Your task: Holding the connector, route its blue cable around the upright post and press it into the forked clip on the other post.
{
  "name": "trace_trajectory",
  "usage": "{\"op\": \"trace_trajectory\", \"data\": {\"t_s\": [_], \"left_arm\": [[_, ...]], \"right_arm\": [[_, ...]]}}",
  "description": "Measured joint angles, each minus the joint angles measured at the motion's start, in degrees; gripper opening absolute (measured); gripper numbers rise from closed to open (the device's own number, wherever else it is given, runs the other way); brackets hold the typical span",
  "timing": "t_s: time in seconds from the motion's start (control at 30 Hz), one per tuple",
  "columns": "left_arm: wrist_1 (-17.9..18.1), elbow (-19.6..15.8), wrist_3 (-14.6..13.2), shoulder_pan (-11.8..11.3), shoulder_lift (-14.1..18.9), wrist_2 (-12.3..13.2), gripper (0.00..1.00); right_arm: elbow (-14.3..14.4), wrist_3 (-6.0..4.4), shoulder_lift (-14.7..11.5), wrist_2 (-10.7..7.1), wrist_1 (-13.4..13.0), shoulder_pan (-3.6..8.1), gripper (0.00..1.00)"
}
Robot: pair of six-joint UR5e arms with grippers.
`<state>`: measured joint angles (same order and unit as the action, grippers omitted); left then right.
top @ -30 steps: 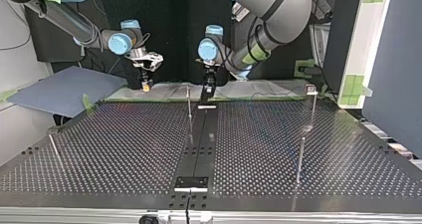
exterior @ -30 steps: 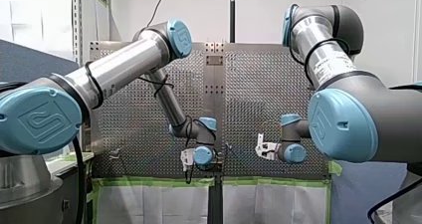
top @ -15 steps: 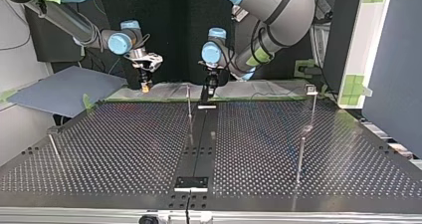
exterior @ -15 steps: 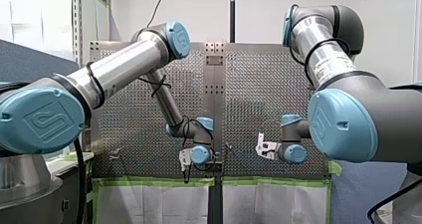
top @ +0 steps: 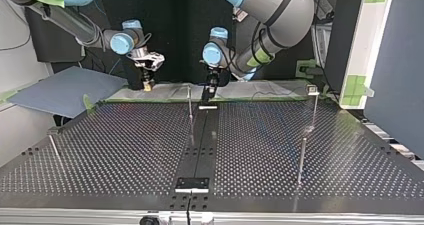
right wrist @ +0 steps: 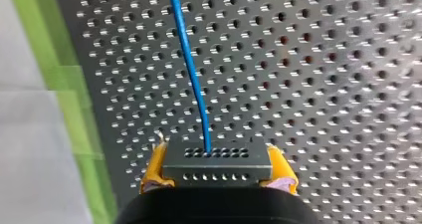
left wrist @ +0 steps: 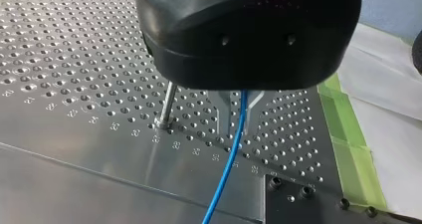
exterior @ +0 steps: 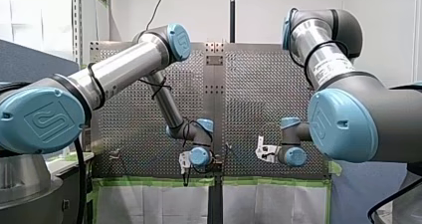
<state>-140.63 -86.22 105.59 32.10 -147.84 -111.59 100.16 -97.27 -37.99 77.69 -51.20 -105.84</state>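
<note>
Here, right tool clamping connector, blue cable at left tool, grip unclear, table stamped 32.

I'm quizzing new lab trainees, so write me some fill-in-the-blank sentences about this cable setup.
The dark grey rectangular connector is clamped between the right tool's ____ pads. The thin cable leaving that connector is ____ in colour. In the left wrist view, this cable passes beside a thin upright metal ____ on the perforated metal table.
Missing words: yellow; blue; post.
</note>
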Motion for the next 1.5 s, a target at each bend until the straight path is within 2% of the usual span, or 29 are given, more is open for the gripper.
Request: {"op": "trace_trajectory", "data": {"t_s": [0.2, 0.73, 0.87, 1.13, 1.37, 1.5], "left_arm": [[-0.1, 0.0, 0.2, 0.0, 0.0, 0.1, 0.17], [0.1, 0.6, 0.3, -0.6, 0.0, -0.1, 0.17], [-0.3, 2.0, 0.4, -0.8, 0.0, -0.1, 0.17], [-1.8, 4.7, 0.9, -1.2, 0.0, 0.7, 0.17], [-1.9, 4.9, 1.4, -2.0, 0.0, 2.2, 0.17], [-2.0, 5.0, 1.4, -2.5, 0.0, 3.2, 0.20]], "right_arm": [[-0.7, 0.20, 1.3, -0.06, 0.5, 0.06, 0.00], [-2.8, 0.05, 1.5, 0.22, 1.8, 0.15, 0.00], [-3.3, 0.15, 1.5, 1.51, 1.8, 0.50, 0.00], [-4.5, 0.20, 1.7, 5.35, 2.5, 1.67, 0.00], [-5.0, 0.18, 1.8, 6.06, 2.4, 2.47, 0.00], [-5.3, 0.91, 1.9, 7.04, 2.6, 2.74, 0.00]]}}
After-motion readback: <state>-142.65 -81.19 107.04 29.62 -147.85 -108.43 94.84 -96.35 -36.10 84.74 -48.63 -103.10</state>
